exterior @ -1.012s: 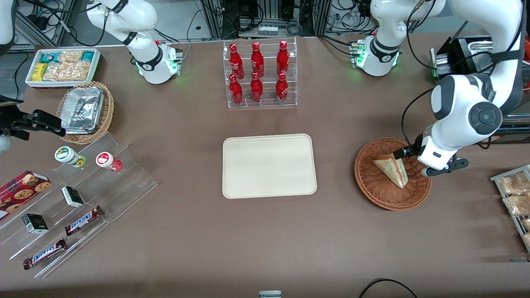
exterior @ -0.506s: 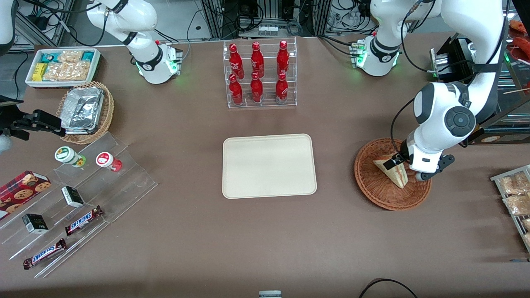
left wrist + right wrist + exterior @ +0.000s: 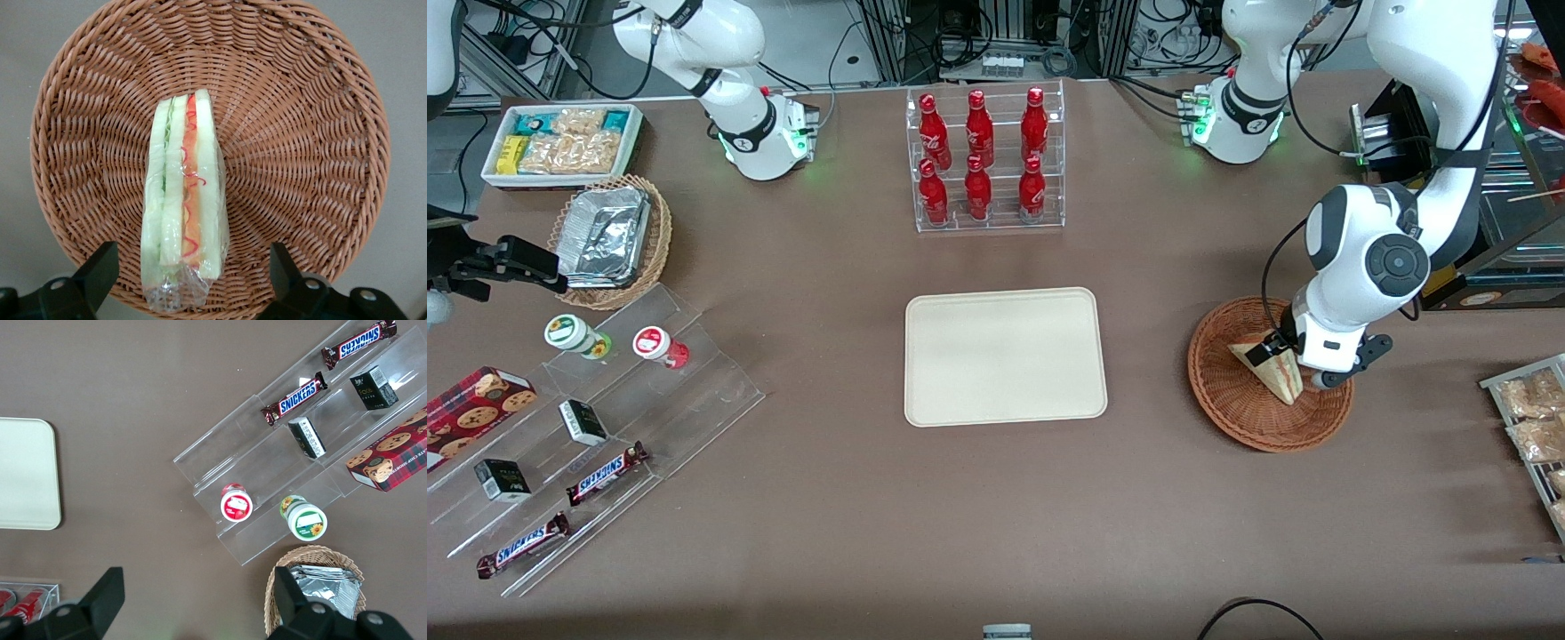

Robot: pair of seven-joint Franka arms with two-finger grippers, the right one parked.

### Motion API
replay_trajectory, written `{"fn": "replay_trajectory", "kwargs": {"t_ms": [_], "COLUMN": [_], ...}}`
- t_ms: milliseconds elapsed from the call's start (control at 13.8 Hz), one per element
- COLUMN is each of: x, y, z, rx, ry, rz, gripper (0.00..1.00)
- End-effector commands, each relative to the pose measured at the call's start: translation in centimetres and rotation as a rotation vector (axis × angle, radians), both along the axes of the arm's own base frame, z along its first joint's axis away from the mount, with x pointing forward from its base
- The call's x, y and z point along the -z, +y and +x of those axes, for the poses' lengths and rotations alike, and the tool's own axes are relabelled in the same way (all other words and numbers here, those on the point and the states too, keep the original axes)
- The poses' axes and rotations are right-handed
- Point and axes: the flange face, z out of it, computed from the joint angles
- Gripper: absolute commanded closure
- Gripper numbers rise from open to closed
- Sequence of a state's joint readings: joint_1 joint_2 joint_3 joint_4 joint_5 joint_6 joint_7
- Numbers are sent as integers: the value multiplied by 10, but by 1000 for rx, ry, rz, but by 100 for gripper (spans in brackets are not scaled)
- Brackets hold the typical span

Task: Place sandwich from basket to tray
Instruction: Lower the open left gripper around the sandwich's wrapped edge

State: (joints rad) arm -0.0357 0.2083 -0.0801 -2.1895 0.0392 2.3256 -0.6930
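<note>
The sandwich [image 3: 1272, 368], a plastic-wrapped wedge of pale bread with red, orange and green filling, lies in the reddish-brown wicker basket [image 3: 1232, 400] toward the working arm's end of the table. It also shows in the left wrist view [image 3: 183, 200], lying in the basket [image 3: 300, 133]. My left gripper [image 3: 1288, 363] hangs just above the sandwich, open, with one finger [image 3: 100, 270] on each side of its wrapped end and not touching it. The cream tray [image 3: 1005, 356] lies flat in the table's middle, with nothing on it.
A clear rack of red bottles [image 3: 985, 160] stands farther from the front camera than the tray. Bagged snacks on a rack [image 3: 1534, 418] lie beside the basket at the table's edge. A tan basket with foil containers [image 3: 609, 240] and a clear stepped stand of snacks [image 3: 587, 427] are toward the parked arm's end.
My left gripper has moved from the basket's rim inward over the sandwich and come lower. The sandwich has not moved.
</note>
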Motion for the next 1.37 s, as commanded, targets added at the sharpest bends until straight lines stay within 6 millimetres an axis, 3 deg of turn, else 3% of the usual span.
{"fn": "replay_trajectory", "kwargs": {"t_ms": [0,434,506,651,723,795,1012,1301], "x": [9,28,29,29,30,28,21,-12], "y": [1,4,4,4,5,5,4,-3], "z": [0,-6,-6,-6,-7,-7,-7,-3], "rx": [-11,-18,-21,-40,-41,-41,-48,-33], "ry": [-11,-15,-18,-19,-16,-16,-13,20], "rz": [12,7,6,7,8,8,11,25], "gripper": [0,4,16,68,89,100,100,100]}}
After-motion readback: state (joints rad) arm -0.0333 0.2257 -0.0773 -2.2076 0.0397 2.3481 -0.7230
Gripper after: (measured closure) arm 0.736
